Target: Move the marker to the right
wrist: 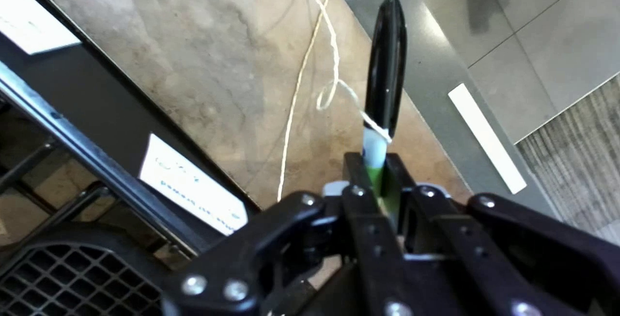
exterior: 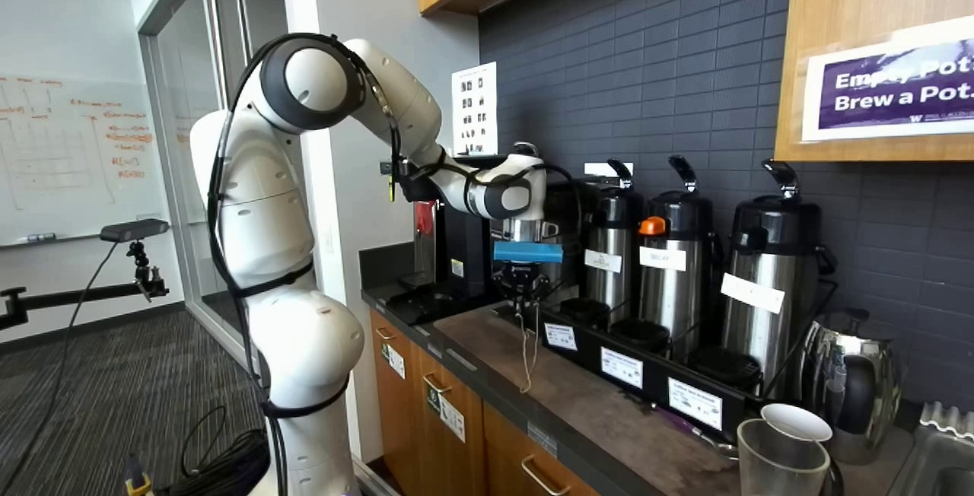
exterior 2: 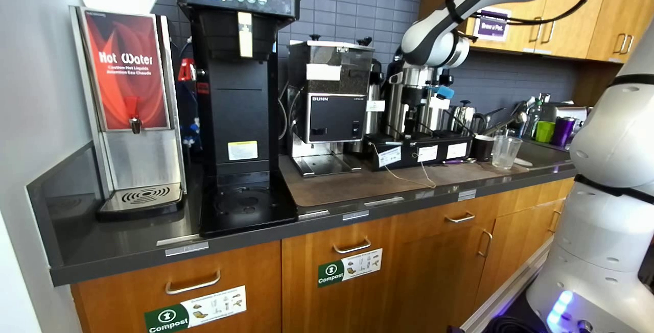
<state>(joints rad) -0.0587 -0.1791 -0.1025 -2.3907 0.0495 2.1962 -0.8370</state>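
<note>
Marker (wrist: 386, 64): held in the air over the counter (exterior: 578, 416), in front of the black rack (exterior: 656, 383); the wrist view alone resolves its black, pale blue and green sections.
Gripper (wrist: 375, 173): closed on the marker's green section, as the wrist view shows.
String (wrist: 335, 49): touching the pale blue section, tied or not I cannot tell; in both exterior views it hangs in front of the rack.
Rack cards (exterior: 622, 368): three on the rack's front in both exterior views, two in the wrist view.
Dispensers (exterior: 673, 298): I count three, steel and black, at the rack's wall side in an exterior view.
Glass (exterior 2: 507, 151), mug (exterior 2: 483, 148), kettle (exterior: 828, 363): one each, near one end of the rack.
Hot Water machine (exterior 2: 125, 67): one, well past the rack's opposite end, lettering legible in an exterior view.
Whiteboard (exterior: 68, 154): one, in an exterior view, well apart from the rack.
</note>
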